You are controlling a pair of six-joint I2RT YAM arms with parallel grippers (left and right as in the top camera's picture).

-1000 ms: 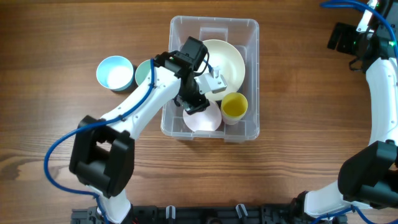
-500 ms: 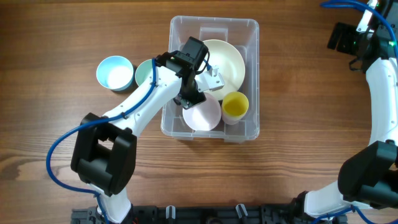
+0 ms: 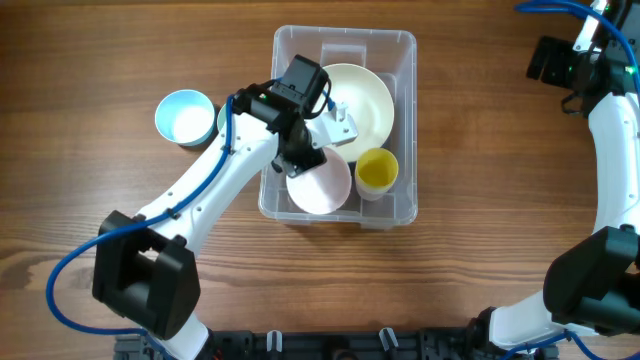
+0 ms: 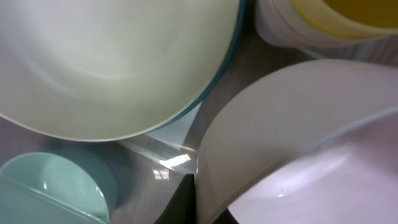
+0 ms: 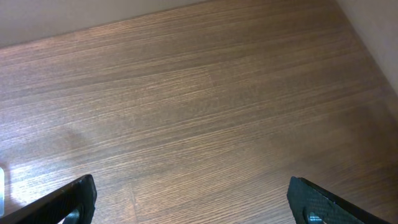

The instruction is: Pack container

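Wooden counter point(image 3: 480, 150), the clear container point(image 3: 344, 38) at its centre holding a cream bowl point(image 3: 365, 95), pink bowl point(image 3: 325, 190) and yellow cup point(image 3: 376, 172). Left end effector point(image 3: 298, 165) is closed, apparently pinching the pink bowl's rim. Right end effector point(image 5: 189, 199) has its fingers wide apart.

wooden table point(image 3: 480, 150) bearing a clear container point(image 3: 345, 36) at centre, a pale blue bowl point(image 3: 185, 117) and mint bowl point(image 3: 223, 118) just beside its left wall.

- Left arm point(image 3: 215, 185): reaches from the lower left of the overhead frame diagonally up to centre.
- Left gripper point(image 3: 300, 158): pointing down, closed on the rim of the pink bowl point(image 3: 322, 185).
- Right arm point(image 3: 610, 170): runs up the right edge, wrist at upper right.
- Right gripper point(image 5: 199, 202): fingers point(image 5: 71, 199) spread wide, holding nothing.
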